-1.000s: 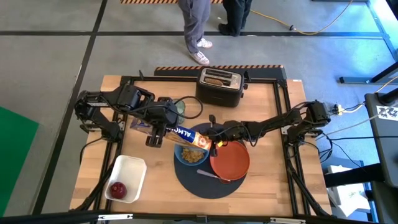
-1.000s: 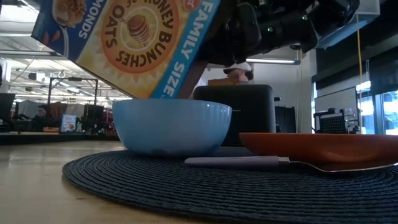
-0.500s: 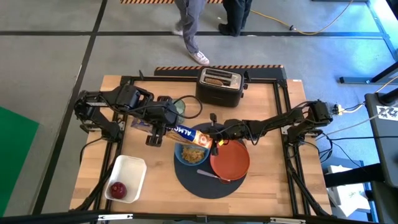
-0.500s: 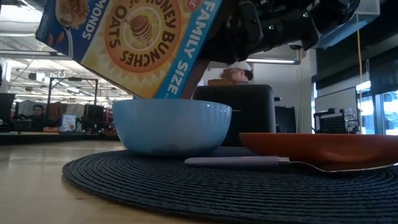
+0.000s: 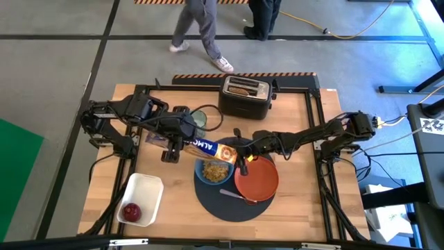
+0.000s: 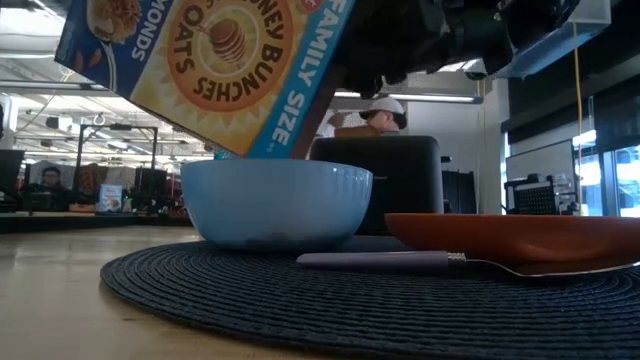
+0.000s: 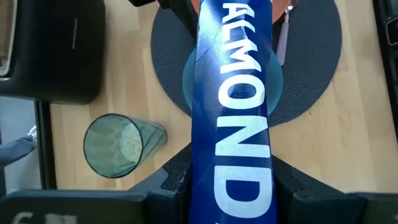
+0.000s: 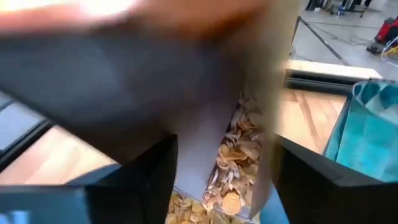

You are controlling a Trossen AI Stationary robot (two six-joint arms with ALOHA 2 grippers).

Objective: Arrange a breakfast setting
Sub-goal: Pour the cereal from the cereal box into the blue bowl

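A blue-and-yellow cereal box point(image 5: 208, 147) hangs tilted, its open end over the blue bowl point(image 5: 214, 172), which holds flakes. My left gripper point(image 7: 230, 182) is shut on the box. My right gripper point(image 8: 224, 186) stands open at the box's open mouth point(image 8: 239, 155), where flakes show. The bowl, the orange-red plate point(image 5: 258, 178) and the spoon point(image 5: 232, 194) lie on the round dark mat point(image 5: 229, 207). The greenish glass point(image 7: 118, 146) stands on the table beside the box. Toast sits in the black toaster point(image 5: 244, 94). The red apple point(image 5: 130, 210) lies in a white tub. My left gripper pinches the box's two broad faces point(image 7: 198, 168) between its fingers, near the closed end, with the narrow printed side toward the wrist. The fingers come from the table's left and lie along the box. The box is lifted clear and slants down toward the bowl. My right gripper has a finger point(image 8: 149, 180) on either side of the box's mouth; whether they touch it I cannot tell.
The white tub point(image 5: 142, 191) stands at the near left. The toaster is at the far middle. Bare wood shows at the table's near right and far left. People walk on the floor beyond the far edge point(image 5: 201, 28).
The box's open end has swung a little toward the far edge, and more flakes now show in the bowl. My right gripper has drawn back slightly from the box's mouth, up and toward the right.
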